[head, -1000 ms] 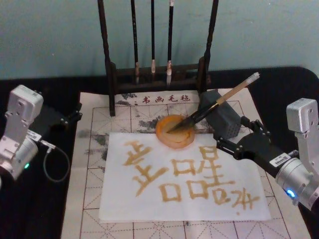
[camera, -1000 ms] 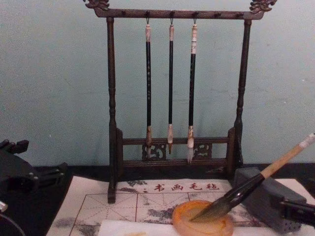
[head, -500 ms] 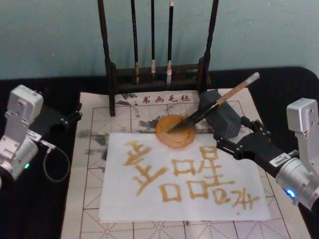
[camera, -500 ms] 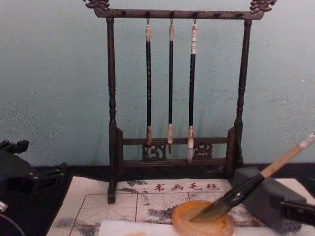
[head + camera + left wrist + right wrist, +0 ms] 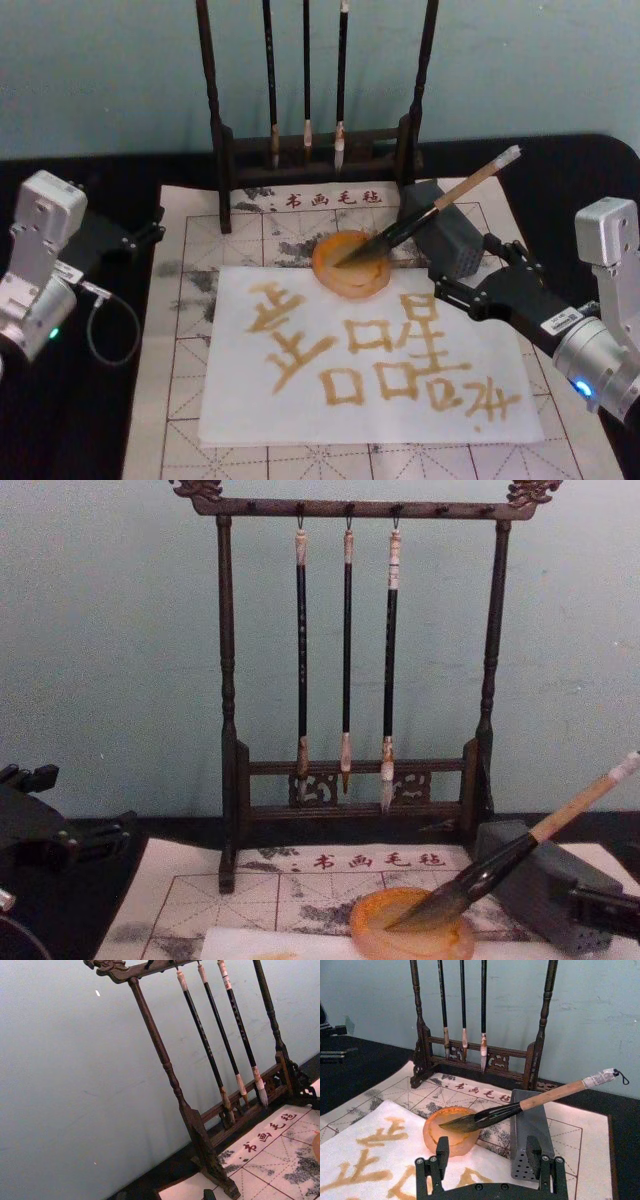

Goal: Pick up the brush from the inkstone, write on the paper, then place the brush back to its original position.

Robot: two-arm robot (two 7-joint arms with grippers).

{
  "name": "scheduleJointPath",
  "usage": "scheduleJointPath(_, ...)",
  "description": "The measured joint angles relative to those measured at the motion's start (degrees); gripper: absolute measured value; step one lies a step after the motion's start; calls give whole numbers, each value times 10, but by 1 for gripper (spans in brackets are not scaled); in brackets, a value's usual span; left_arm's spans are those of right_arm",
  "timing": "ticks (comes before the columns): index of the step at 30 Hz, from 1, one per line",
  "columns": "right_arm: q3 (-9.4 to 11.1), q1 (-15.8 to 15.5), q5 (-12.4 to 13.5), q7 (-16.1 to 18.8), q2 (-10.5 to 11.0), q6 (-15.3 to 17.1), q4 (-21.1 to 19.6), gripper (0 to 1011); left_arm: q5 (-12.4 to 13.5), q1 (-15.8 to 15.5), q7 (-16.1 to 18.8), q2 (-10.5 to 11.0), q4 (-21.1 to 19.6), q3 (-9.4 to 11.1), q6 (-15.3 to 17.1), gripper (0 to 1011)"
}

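A black surface [image 5: 90,420] carries a grid-lined calligraphy felt mat [image 5: 180,400], and on the mat lies a white sheet of paper [image 5: 250,405] covered with golden-brown characters. At the mat's far edge stands a dark wooden brush rack [image 5: 228,680] with three thin brushes [image 5: 346,650] hanging from its top bar. To the right of the paper, the right end effector [image 5: 490,1152] hovers low just short of the grey rectangular block [image 5: 527,1127], its two black fingers [image 5: 441,1149] spread apart and holding nothing. The left end effector [image 5: 150,228] sits at the mat's left edge, well apart from the paper; its fingers are spread. The grey block stands just beside the inkstone [image 5: 350,268], an orange-amber dish resting at the paper's far edge. The brush [image 5: 430,212] lies tilted, its pale handle propped on the block's top and its dark bristle tip resting in the inkstone.
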Motion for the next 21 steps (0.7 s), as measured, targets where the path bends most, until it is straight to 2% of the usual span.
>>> scheduleJointPath(21, 0, 0, 0, 0, 0, 0, 0, 1000, 0, 0, 0, 0, 0, 0, 0, 1001)
